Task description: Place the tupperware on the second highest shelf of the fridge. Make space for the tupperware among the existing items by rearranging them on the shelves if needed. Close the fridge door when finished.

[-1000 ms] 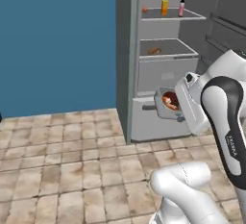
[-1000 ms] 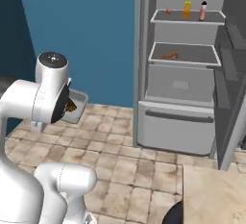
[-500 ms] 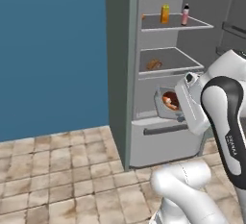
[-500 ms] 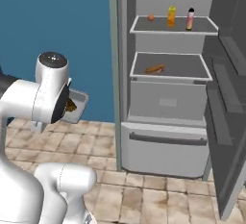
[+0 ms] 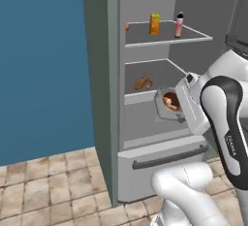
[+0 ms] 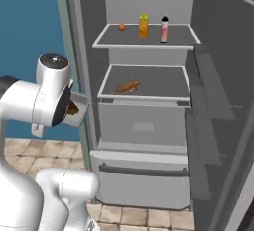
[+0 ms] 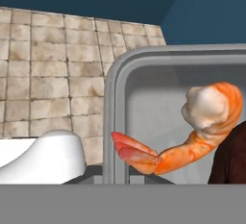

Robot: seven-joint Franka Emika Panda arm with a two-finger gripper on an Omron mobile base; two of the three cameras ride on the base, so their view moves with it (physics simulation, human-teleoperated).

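The tupperware, a small clear-grey tub with orange shrimp and brown food inside, hangs tilted in front of the open fridge. My gripper is shut on its rim. In the right base view the tupperware peeks out from behind my arm, left of the fridge's opening. The hand view looks straight into the tupperware. An upper shelf carries an orange fruit, a yellow-orange carton and a pink bottle. On the shelf below lies a brown sausage. The fridge door stands open on the right.
A bottom drawer with a horizontal handle closes off the fridge's lower part. A blue wall is left of the fridge. Tiled floor lies in front. The sausage's shelf has bare room to its right.
The whole picture has shifted: the base has driven closer to the fridge, which now looms larger. The tupperware stays in my shut gripper, held the same way.
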